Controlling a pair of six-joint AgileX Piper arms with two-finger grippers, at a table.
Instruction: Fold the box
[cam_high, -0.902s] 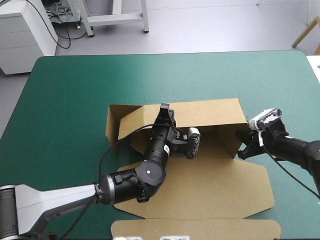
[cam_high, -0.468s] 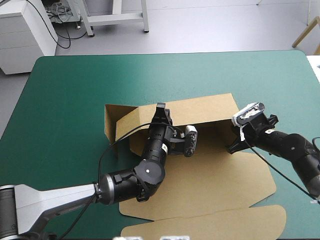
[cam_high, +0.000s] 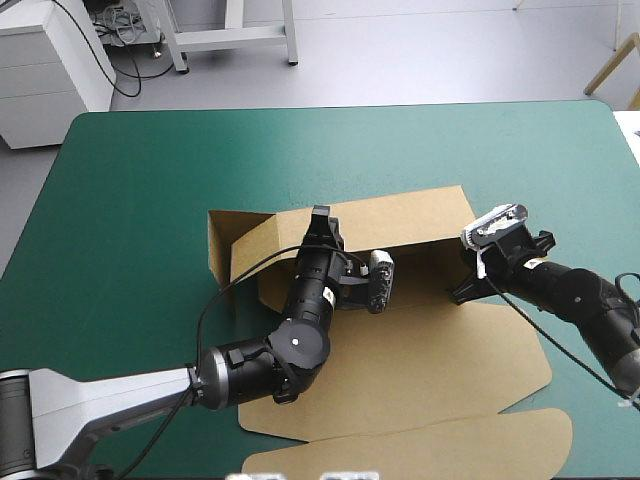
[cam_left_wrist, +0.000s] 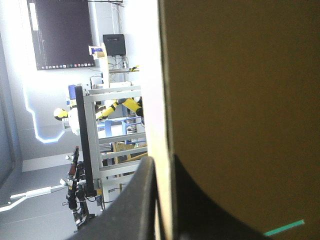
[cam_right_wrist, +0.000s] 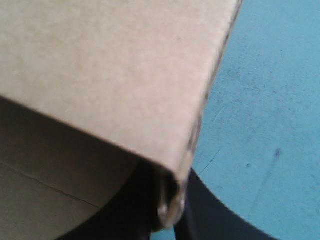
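The box (cam_high: 420, 350) lies near the middle of the table (cam_high: 150, 170), partly raised. Its long far wall stands up, a flap stands folded at the left end, and a short wall stands at the right end. The broad flat panels spread toward the near edge. The left gripper (cam_high: 322, 222) reaches across the inside to the far wall's top edge. In its wrist view the gripper (cam_left_wrist: 162, 165) is all but closed on the box (cam_left_wrist: 240, 100), with the pale cut edge of the board pinched between the black fingers. The right gripper (cam_high: 462, 290) is at the right end wall. Its wrist view shows the gripper (cam_right_wrist: 167, 200) nipping a folded corner of the box (cam_right_wrist: 100, 75), with the teal-green cover (cam_right_wrist: 260, 100) just beside it.
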